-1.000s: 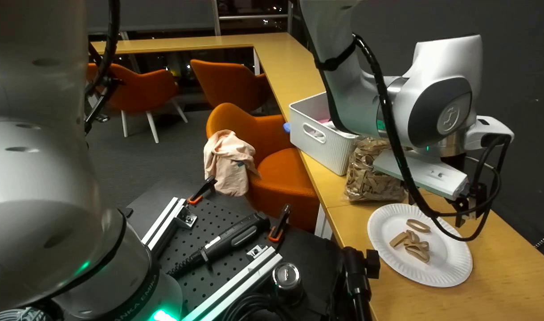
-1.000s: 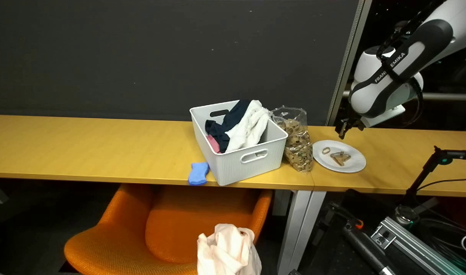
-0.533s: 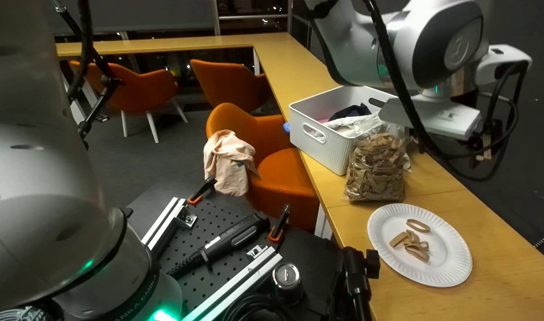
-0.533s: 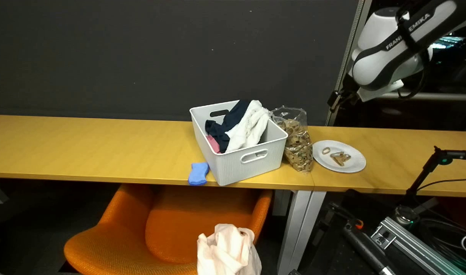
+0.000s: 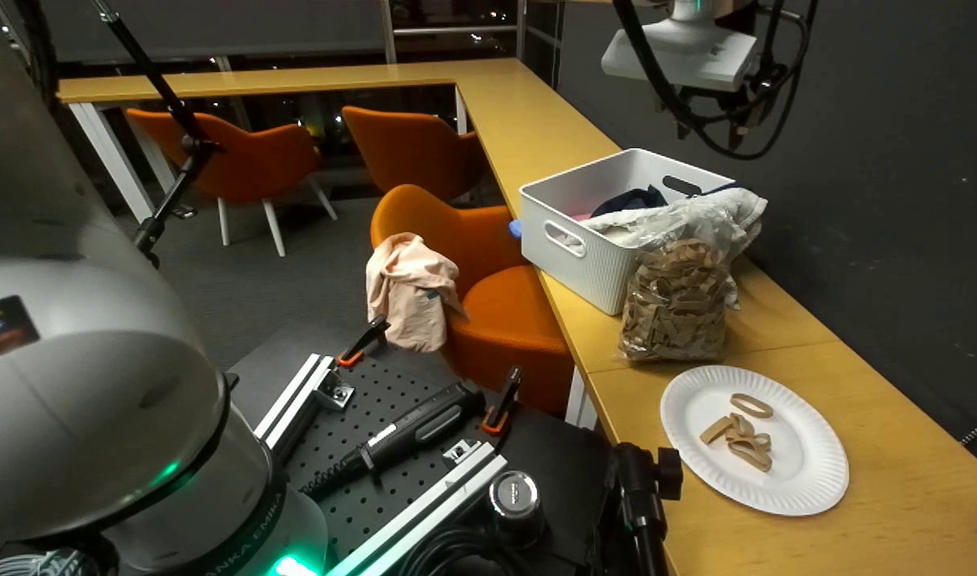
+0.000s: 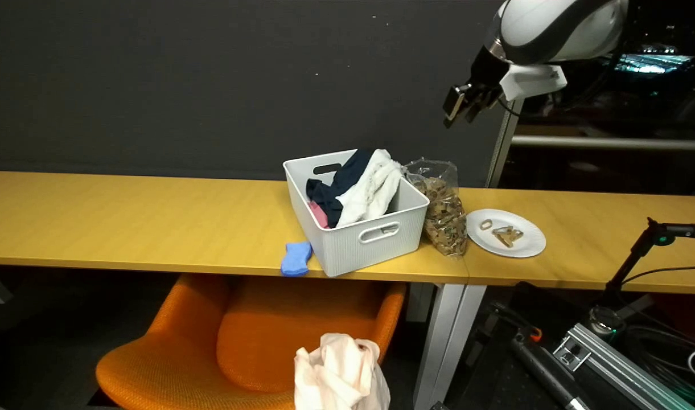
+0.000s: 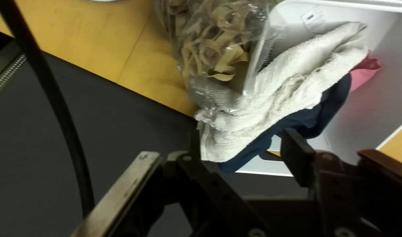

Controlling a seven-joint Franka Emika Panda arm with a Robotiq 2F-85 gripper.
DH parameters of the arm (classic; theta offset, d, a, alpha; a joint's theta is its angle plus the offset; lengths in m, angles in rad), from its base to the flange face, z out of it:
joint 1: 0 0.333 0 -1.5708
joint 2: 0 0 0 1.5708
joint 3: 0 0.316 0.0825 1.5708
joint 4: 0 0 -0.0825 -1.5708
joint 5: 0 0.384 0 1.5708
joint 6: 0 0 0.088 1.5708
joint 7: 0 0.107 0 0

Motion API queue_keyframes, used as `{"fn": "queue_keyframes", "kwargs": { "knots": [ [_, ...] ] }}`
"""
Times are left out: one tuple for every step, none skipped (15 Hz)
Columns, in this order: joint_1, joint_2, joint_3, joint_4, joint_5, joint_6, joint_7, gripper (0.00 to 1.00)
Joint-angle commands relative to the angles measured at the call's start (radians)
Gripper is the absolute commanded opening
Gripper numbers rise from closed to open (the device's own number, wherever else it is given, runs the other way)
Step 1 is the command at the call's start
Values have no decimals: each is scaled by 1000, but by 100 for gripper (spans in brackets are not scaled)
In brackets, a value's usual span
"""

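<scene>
My gripper (image 6: 461, 117) is open and empty, high above the table by the dark wall; in an exterior view it hangs over the back of the white basket (image 5: 572, 264). In the wrist view its fingers (image 7: 245, 148) are wide apart, with cloths showing beyond them. The basket, also in an exterior view (image 6: 375, 250), holds a white knit cloth (image 6: 370, 193), a navy cloth (image 6: 344, 176) and a pink cloth (image 6: 317, 214). A clear bag of tan rubber bands (image 5: 676, 308) stands against the basket. A white paper plate (image 5: 812, 472) holds several tan bands (image 5: 748, 444).
A small blue cloth (image 6: 296, 259) lies at the table's front edge beside the basket. An orange chair (image 5: 512, 304) with a peach cloth (image 5: 412, 292) stands before the table (image 6: 136, 222). A black stand arm (image 5: 640, 496) rises near the plate.
My gripper has risen and moved away from above the plate, toward the basket. The plate, bag, basket and cloths have not moved.
</scene>
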Motion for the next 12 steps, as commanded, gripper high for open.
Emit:
{"fn": "queue_keyframes", "kwargs": {
  "knots": [
    [15, 87, 22, 95, 83, -57, -62, 36],
    [14, 112, 25, 121, 70, -69, -48, 29],
    [12, 149, 27, 156, 57, -82, -38, 20],
    [9, 179, 31, 186, 56, -94, -40, 13],
    [7, 214, 31, 226, 39, -117, -26, 5],
    [7, 243, 29, 258, 27, -136, -11, 1],
    [7, 269, 27, 290, 13, -172, -4, 0],
    [7, 291, 27, 315, 4, -199, -1, 0],
    [8, 315, 24, 335, -9, -218, 4, 0],
    [6, 331, 23, 351, -18, -238, 4, 0],
    [6, 343, 18, 360, -36, -256, 11, 0],
    [5, 351, 13, 366, -54, -273, 16, 0]
  ]
}}
